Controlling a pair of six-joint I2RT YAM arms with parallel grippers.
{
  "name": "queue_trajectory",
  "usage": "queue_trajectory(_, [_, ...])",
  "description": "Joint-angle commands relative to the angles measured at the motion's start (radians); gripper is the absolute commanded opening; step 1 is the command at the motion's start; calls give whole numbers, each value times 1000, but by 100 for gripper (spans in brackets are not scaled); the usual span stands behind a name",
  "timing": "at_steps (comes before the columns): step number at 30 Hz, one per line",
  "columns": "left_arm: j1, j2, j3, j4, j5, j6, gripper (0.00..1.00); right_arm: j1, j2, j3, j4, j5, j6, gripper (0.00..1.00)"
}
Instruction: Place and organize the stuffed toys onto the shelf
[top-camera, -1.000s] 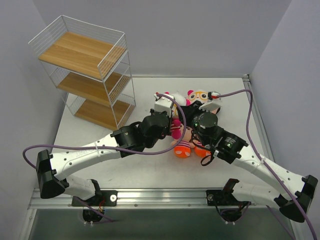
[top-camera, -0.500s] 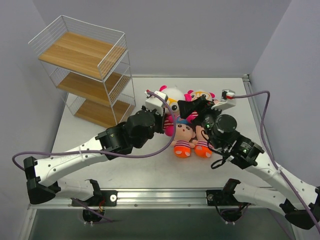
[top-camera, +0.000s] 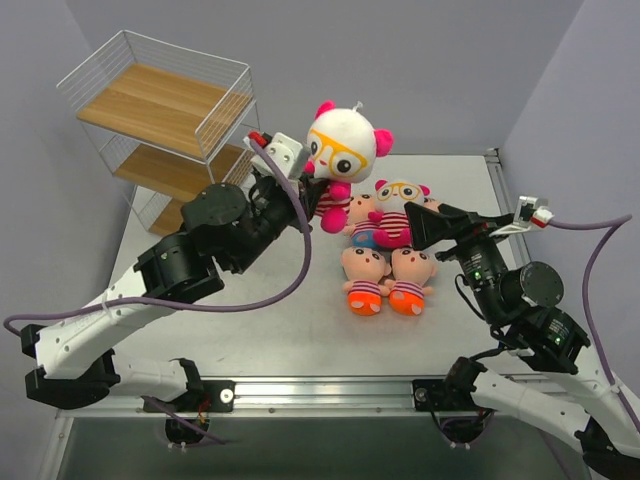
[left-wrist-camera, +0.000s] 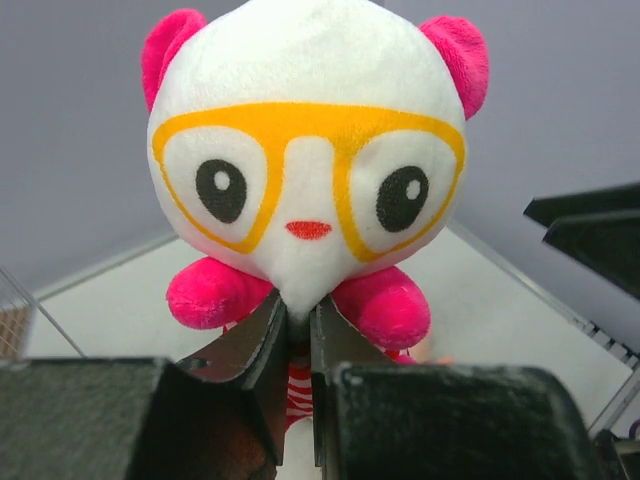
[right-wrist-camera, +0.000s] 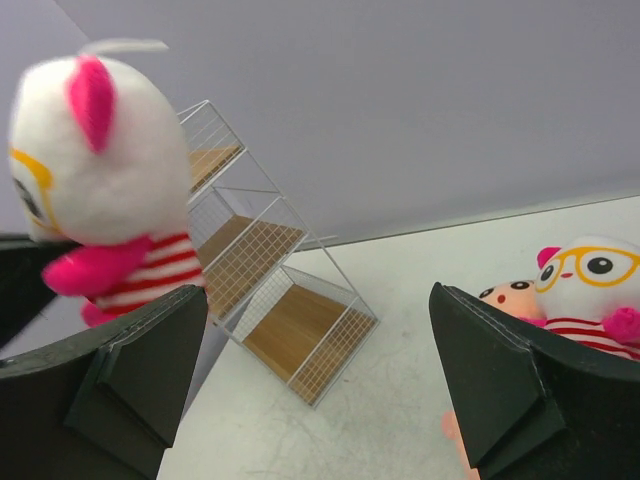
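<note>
My left gripper (top-camera: 303, 190) (left-wrist-camera: 297, 310) is shut on the neck of a stuffed toy (top-camera: 343, 148) (left-wrist-camera: 305, 170) with a white head, yellow glasses and pink ears. It holds that toy in the air to the right of the shelf (top-camera: 170, 150) (right-wrist-camera: 270, 290), a white wire rack with wooden boards. Several more stuffed toys lie in a heap mid-table: another white-headed one (top-camera: 400, 195) (right-wrist-camera: 590, 280) and peach-skinned ones in striped shirts (top-camera: 362, 278) (top-camera: 410, 275). My right gripper (top-camera: 420, 226) (right-wrist-camera: 315, 300) stands wide open with nothing in it, just right of the heap.
The shelf stands at the table's back left corner against the grey wall. A metal rail (top-camera: 515, 230) runs along the table's right edge. Purple cables loop from both wrists over the near half of the table.
My left arm has lifted the white-headed toy out of the heap, up and to the left. My right gripper has opened and drawn back to the right, away from the toys.
</note>
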Motion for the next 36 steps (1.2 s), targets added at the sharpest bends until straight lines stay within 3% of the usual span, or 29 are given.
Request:
queue_trajectory(1, [16, 19, 157, 11, 10, 133, 3, 6, -1, -3, -10, -2, -78, 100])
queue_trajectory(6, [73, 99, 378, -5, 42, 249, 2, 6, 21, -14, -15, -26, -112, 100])
queue_trajectory(10, [223, 171, 542, -63, 112, 292, 2, 6, 53, -3, -18, -66, -147, 100])
queue_trajectory(12, [356, 209, 620, -92, 198, 272, 2, 6, 65, 2, -13, -101, -164, 100])
queue_trajectory(16, [518, 258, 702, -95, 314, 275, 2, 6, 79, -4, 4, -152, -211, 100])
queue_trajectory(22, [757, 292, 727, -40, 494, 243, 2, 6, 108, -11, 10, -215, -250, 100])
queue_trajectory(28, [1042, 330, 696, 59, 736, 63, 2, 5, 153, -17, 16, -258, -285, 100])
queue_trajectory(36, [1279, 412, 644, 224, 960, -80, 2, 5, 185, -41, 34, -304, -322, 100])
